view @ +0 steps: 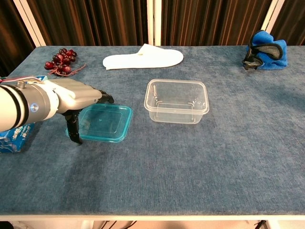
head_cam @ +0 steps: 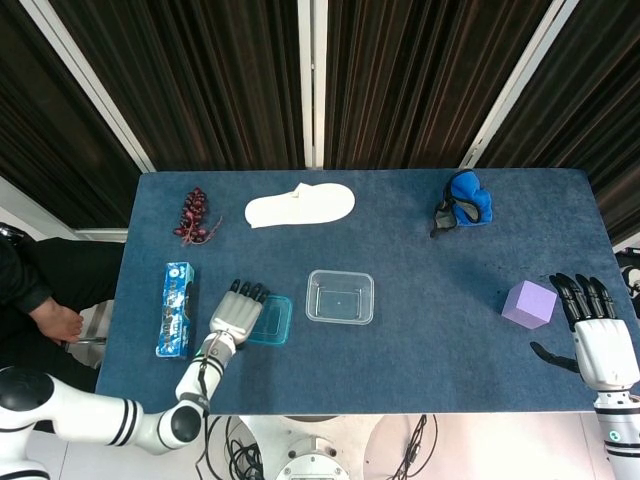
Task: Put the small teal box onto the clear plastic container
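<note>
Left hand (head_cam: 236,311), fingers apart and empty, hovered over small teal box (view: 106,122) for pickup; clear plastic container (head_cam: 340,297) stood beside; right hand (head_cam: 597,335) wide, idle

A dark blue cloth (head_cam: 420,340) is laid over the table — on it a teal lid (view: 106,121), a clear container (view: 176,100), a lilac cube (head_cam: 527,304), a white slipper (head_cam: 300,206) and dark red grapes (head_cam: 194,216).

Blue felt tabletop (head_cam: 430,300), red grapes (head_cam: 193,215), white slipper (head_cam: 300,205), blue goggles pouch (head_cam: 464,211), blue cookie box (head_cam: 176,309), small teal box (view: 106,122), clear plastic container (head_cam: 340,297), lilac cube (head_cam: 527,304)
</note>
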Robot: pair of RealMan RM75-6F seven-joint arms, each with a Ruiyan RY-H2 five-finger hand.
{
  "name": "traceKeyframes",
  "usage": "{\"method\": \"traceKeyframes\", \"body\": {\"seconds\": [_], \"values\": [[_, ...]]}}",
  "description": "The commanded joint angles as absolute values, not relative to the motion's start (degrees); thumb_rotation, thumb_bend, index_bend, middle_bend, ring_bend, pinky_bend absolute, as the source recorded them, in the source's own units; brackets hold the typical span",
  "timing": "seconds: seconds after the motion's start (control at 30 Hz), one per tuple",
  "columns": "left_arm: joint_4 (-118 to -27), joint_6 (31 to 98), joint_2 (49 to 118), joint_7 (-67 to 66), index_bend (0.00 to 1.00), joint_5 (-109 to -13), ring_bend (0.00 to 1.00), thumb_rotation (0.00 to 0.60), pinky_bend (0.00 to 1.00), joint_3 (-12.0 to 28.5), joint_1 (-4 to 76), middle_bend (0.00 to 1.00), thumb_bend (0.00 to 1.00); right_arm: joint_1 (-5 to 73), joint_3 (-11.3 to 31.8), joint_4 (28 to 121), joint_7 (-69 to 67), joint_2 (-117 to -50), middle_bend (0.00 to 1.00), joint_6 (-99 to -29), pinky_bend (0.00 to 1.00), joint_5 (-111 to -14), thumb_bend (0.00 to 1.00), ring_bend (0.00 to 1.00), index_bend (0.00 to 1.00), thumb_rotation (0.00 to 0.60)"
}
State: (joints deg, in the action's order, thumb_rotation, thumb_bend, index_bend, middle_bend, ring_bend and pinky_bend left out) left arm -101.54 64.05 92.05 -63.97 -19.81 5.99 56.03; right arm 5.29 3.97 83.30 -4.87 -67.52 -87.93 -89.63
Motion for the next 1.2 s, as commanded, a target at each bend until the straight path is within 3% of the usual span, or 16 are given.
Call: {"method": "traceKeyframes", "body": {"seconds": [0.03, 0.43, 0.67, 0.93, 1.2], "values": [[-101.2, 64.2, 92.2, -64.7, 0.03, -16.8, 0.0, 0.6, 0.04, 6.6, 57.8, 0.0, 0.0, 5.2, 4.0, 83.0, -5.1, -67.6, 0.09, -88.0, 0.02, -89.5, 0.02, 0.0, 0.0, 0.6], [-99.7, 64.3, 93.2, -64.1, 0.11, -12.9, 0.0, 0.6, 0.04, 6.8, 60.7, 0.01, 0.0, 5.2, 4.0, 82.2, -6.0, -67.9, 0.09, -87.7, 0.02, -89.0, 0.02, 0.0, 0.0, 0.6], [-99.4, 65.4, 93.4, -63.0, 0.26, -14.0, 0.0, 0.6, 0.04, 6.4, 61.2, 0.12, 0.0, 5.1, 4.0, 81.9, -6.3, -68.0, 0.09, -87.8, 0.02, -88.8, 0.02, 0.0, 0.0, 0.6], [-101.7, 67.0, 91.9, -61.4, 0.31, -17.4, 0.03, 0.6, 0.04, 5.7, 61.0, 0.19, 0.0, 5.0, 4.1, 82.0, -6.3, -68.0, 0.09, -88.3, 0.02, -89.1, 0.02, 0.0, 0.0, 0.6], [-108.0, 67.6, 86.3, -59.4, 0.31, -18.8, 0.03, 0.6, 0.04, 10.3, 62.5, 0.19, 0.0, 4.6, 4.1, 82.7, -5.8, -67.6, 0.09, -89.3, 0.02, -89.4, 0.02, 0.0, 0.0, 0.6]]}}
